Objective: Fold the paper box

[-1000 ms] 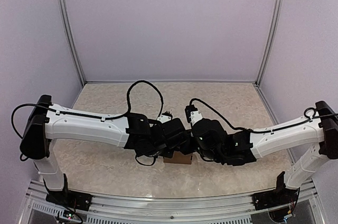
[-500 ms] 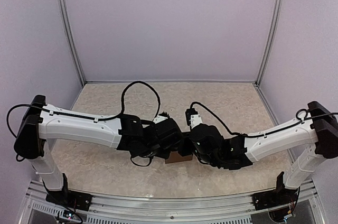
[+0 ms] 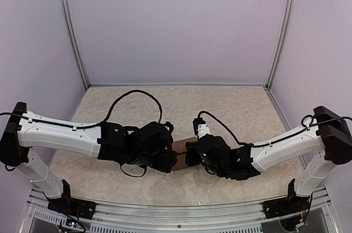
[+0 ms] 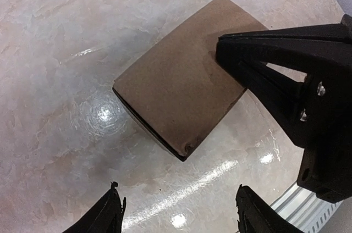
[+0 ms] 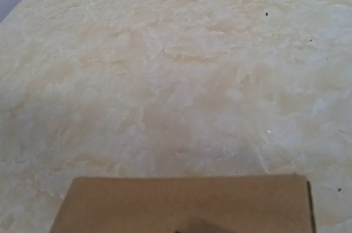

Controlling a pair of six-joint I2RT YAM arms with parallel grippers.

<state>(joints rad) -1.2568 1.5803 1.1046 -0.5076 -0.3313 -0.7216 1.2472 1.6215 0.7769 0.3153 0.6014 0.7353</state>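
Observation:
The paper box (image 4: 176, 90) is a closed brown cardboard box lying on the table, its broad top face up. From above, the paper box (image 3: 181, 146) shows only as a small patch between the two wrists. My left gripper (image 4: 179, 214) is open, drawn back a short way from the box's near corner, with only table between its fingertips. My right gripper (image 4: 223, 51) is shut, its black tip resting on the box's top near one edge. The right wrist view shows the box top (image 5: 187, 203) along its lower edge, and its own fingers are almost hidden.
The marbled beige table (image 3: 220, 106) stretches to the back and sides, walled by pale panels with metal posts (image 3: 71, 29). An aluminium rail (image 3: 181, 211) runs along the near edge, and a strip of it (image 4: 300, 208) shows close to the box.
My left gripper has opened, let go of the box and pulled back to the left. The right arm has moved slightly down, its shut tip staying on the box.

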